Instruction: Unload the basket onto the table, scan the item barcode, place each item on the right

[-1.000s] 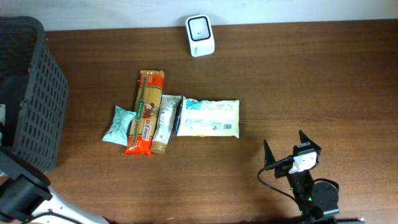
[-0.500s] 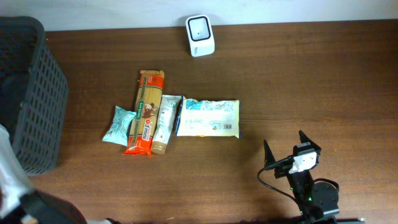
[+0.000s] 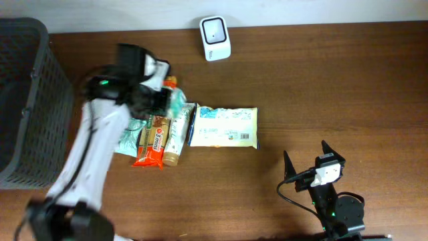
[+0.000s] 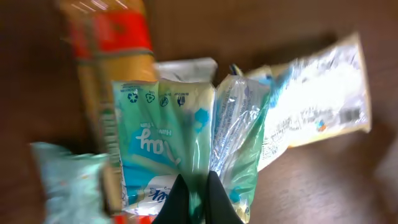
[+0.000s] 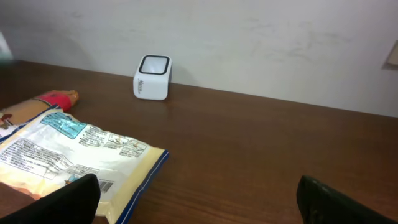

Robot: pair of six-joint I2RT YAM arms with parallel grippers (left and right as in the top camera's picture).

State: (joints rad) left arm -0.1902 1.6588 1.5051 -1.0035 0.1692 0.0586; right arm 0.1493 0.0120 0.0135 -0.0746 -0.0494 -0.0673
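Note:
My left gripper (image 3: pixel 170 99) hovers over the row of packets, shut on a green see-through packet (image 4: pixel 239 137) pinched between its black fingers (image 4: pixel 178 200). The packet (image 3: pixel 176 98) hangs above the pasta pack (image 3: pixel 155 139) and a white-and-teal packet (image 4: pixel 158 134) on the table. The white scanner (image 3: pixel 215 29) stands at the table's far edge, also seen from the right wrist as a small white box (image 5: pixel 152 77). My right gripper (image 3: pixel 306 152) rests near the front right, open and holding nothing.
A large white packet (image 3: pixel 224 126) with a printed barcode (image 4: pixel 349 116) lies right of the pile. A small teal packet (image 4: pixel 62 171) lies to the left. A dark mesh basket (image 3: pixel 27 100) stands at the left edge. Bare wood stretches across the right half.
My left arm has swung in from the lower left corner to above the packet pile, now pinching the green packet. The right arm has not moved.

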